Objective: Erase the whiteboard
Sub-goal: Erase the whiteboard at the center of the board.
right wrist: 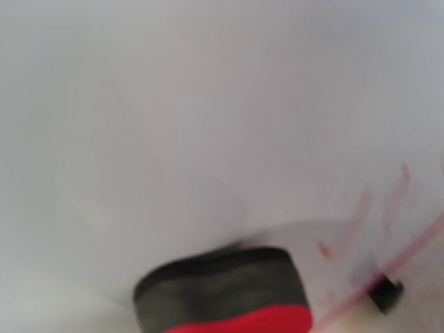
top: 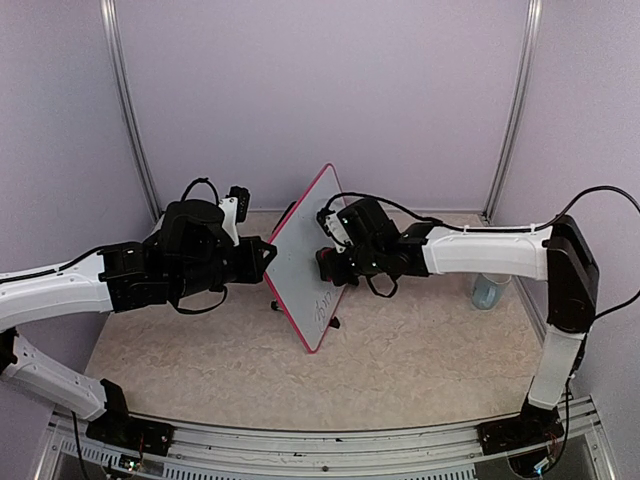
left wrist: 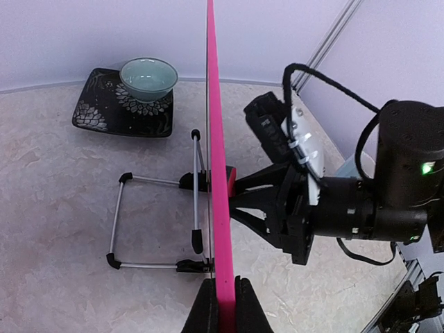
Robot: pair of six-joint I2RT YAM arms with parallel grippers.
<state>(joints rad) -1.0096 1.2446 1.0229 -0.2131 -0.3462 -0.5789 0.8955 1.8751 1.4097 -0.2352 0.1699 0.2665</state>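
Observation:
The whiteboard (top: 300,270) stands upright on edge mid-table, white with a pink frame. Faint handwriting (top: 322,305) marks its lower part. My left gripper (top: 268,254) is shut on the board's left frame edge. In the left wrist view that pink edge (left wrist: 215,139) runs straight up from between the shut jaws (left wrist: 224,284). My right gripper (top: 332,265) presses a red eraser (top: 324,266) against the board's face. The blurred right wrist view shows the eraser (right wrist: 222,295), dark felt to the board (right wrist: 173,118), with reddish marks (right wrist: 361,211) to its right.
A folded wire stand (left wrist: 156,222) with black feet lies behind the board. A pale green bowl (left wrist: 148,76) sits on a black patterned plate (left wrist: 97,114) at the far side. A clear bluish container (top: 487,291) stands by the right wall.

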